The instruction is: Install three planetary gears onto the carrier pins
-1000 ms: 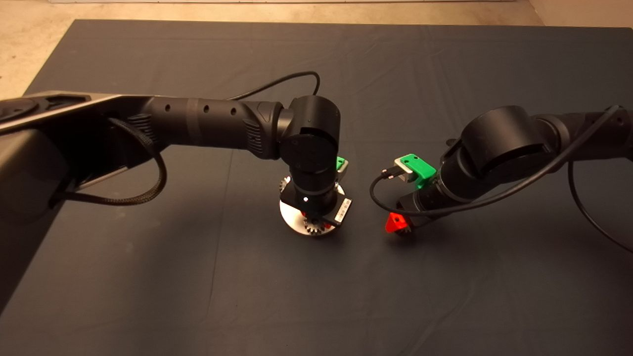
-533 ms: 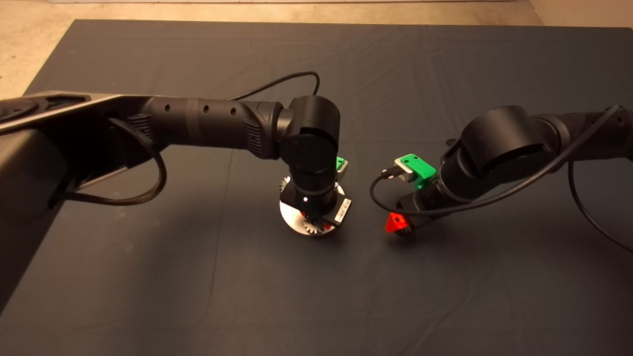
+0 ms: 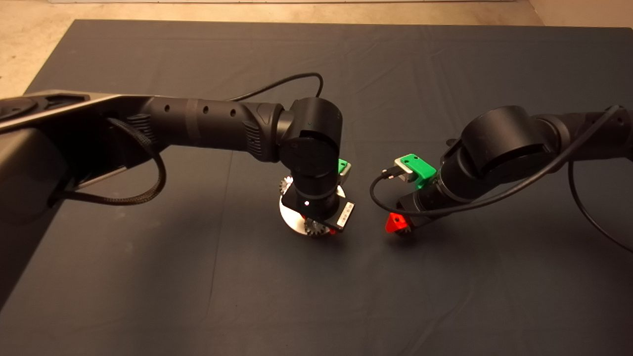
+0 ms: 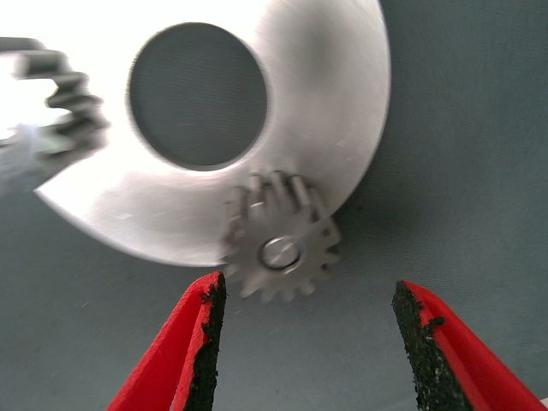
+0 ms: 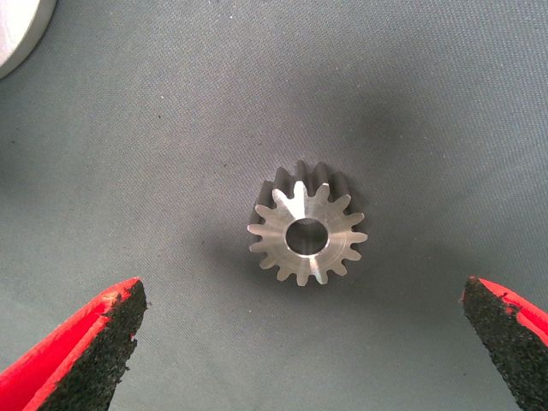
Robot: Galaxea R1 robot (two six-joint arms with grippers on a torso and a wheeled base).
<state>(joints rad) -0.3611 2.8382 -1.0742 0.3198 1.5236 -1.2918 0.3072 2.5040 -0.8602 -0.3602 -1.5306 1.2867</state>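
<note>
The round silver plate (image 4: pixel 342 128) lies on the mat and shows under my left wrist in the head view (image 3: pixel 292 220). One planetary gear (image 4: pixel 281 248) sits on a carrier pin (image 4: pixel 282 253) at the plate's rim, also seen in the head view (image 3: pixel 314 228). A second gear (image 4: pixel 60 103) sits at the plate's far side (image 3: pixel 285 185). My left gripper (image 4: pixel 308 334) is open and empty, with its fingers on either side of the seated gear and apart from it. My right gripper (image 5: pixel 300 342) is open above a third gear (image 5: pixel 306 233) lying loose on the mat.
The dark mat (image 3: pixel 198 277) covers the table. My right gripper (image 3: pixel 398 225) hovers just to the right of the plate, and its cable (image 3: pixel 376 198) loops toward my left wrist. A sliver of the plate (image 5: pixel 17 26) shows in the right wrist view.
My left wrist has shifted slightly to the right and away from the plate, leaving the gear on its pin. The right arm has not moved.
</note>
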